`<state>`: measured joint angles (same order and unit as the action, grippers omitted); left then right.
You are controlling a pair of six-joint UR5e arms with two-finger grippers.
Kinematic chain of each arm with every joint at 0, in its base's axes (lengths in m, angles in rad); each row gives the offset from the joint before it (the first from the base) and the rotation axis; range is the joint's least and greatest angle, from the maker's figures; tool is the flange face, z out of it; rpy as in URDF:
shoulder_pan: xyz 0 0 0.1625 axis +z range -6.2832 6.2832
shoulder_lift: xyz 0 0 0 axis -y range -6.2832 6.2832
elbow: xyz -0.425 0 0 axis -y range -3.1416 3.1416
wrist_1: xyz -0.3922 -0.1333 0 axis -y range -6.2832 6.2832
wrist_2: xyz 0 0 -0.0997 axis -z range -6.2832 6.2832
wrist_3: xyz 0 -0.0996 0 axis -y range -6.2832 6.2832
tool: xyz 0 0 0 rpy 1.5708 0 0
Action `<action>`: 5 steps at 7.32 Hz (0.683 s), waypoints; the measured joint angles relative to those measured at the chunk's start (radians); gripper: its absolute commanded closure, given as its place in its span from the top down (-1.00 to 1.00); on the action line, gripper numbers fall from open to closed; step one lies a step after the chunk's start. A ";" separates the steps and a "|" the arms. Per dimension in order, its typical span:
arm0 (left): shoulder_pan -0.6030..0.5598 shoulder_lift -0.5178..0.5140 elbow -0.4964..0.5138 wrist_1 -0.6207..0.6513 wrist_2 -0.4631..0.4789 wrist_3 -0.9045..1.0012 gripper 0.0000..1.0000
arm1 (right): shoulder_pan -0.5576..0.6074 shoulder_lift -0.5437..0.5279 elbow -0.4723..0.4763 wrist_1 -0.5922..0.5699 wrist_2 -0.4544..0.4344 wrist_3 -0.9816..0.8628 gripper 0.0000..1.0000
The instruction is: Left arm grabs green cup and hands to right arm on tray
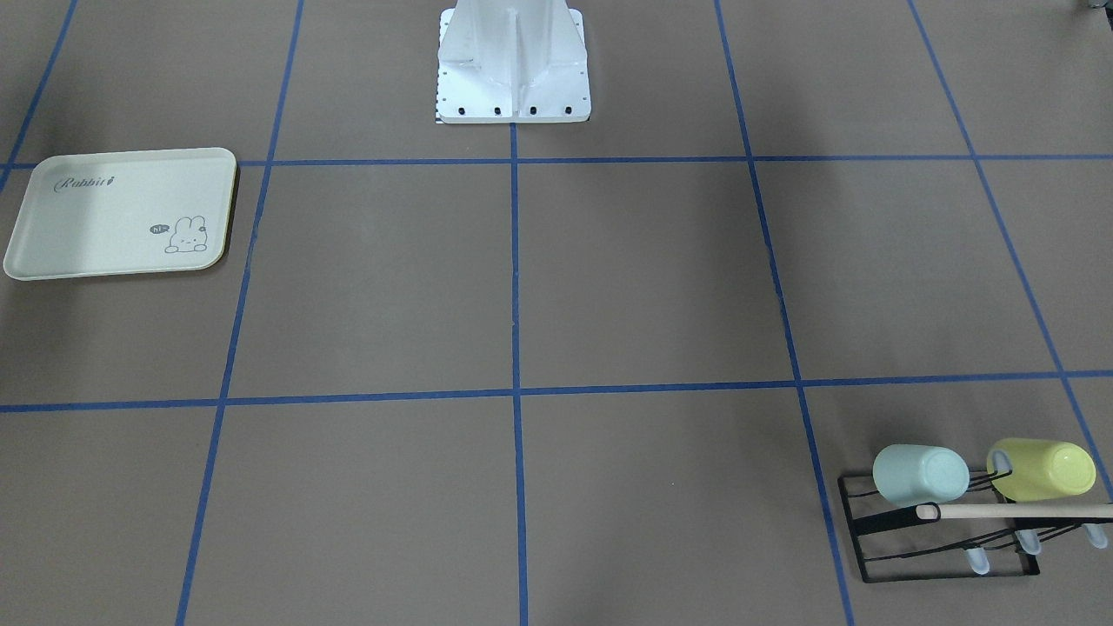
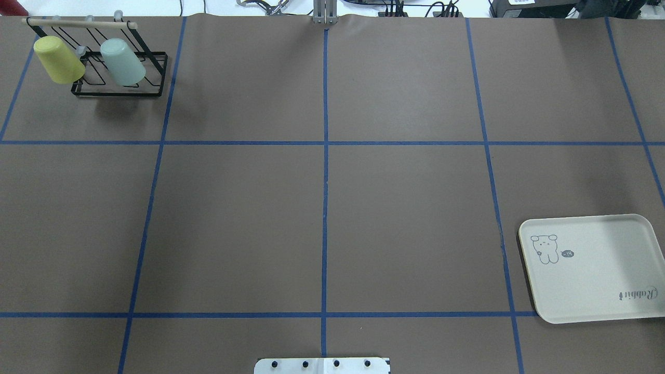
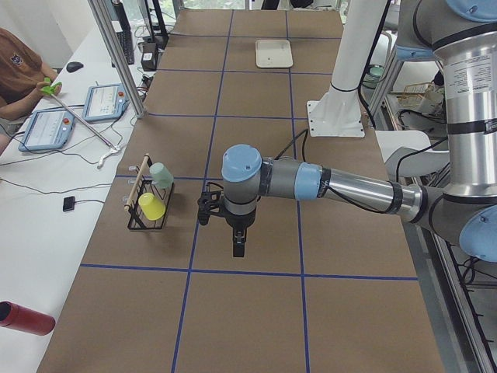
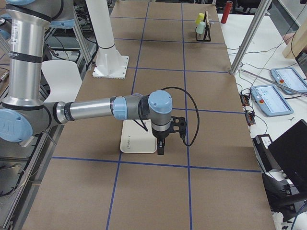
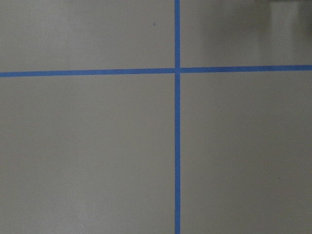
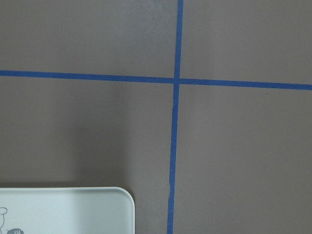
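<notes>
The pale mint-green cup (image 1: 920, 474) hangs mouth-down on a black wire rack (image 1: 943, 556), beside a yellow-green cup (image 1: 1043, 469). It also shows in the overhead view (image 2: 122, 61) at the far left and in the left side view (image 3: 161, 174). The cream rabbit tray (image 2: 592, 267) lies empty at the right; it also shows in the front view (image 1: 122, 213) and the right wrist view (image 6: 63, 209). My left gripper (image 3: 239, 247) hangs above the table, apart from the rack. My right gripper (image 4: 160, 147) hangs over the tray's edge (image 4: 136, 139). I cannot tell whether either is open or shut.
The rack has a wooden bar (image 2: 80, 22) on top. Blue tape lines (image 2: 325, 156) grid the brown table. The white arm pedestal (image 1: 513, 61) stands at the robot's side. An operator (image 3: 19, 66) and tablets sit beside the table. A red can (image 3: 23, 318) lies on the side bench.
</notes>
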<state>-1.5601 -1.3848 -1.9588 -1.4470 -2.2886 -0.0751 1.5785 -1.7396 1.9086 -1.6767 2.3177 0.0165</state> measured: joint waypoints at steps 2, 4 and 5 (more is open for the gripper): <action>0.000 0.002 -0.001 0.004 -0.037 0.001 1.00 | 0.000 -0.004 0.002 0.000 0.004 0.001 1.00; 0.000 0.003 0.000 0.001 -0.047 -0.002 1.00 | 0.000 -0.004 0.007 0.000 0.008 0.007 1.00; 0.001 0.004 -0.001 -0.002 -0.048 -0.005 1.00 | -0.001 -0.003 0.010 0.000 0.009 0.010 1.00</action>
<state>-1.5590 -1.3811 -1.9595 -1.4489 -2.3368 -0.0799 1.5770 -1.7427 1.9182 -1.6766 2.3271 0.0266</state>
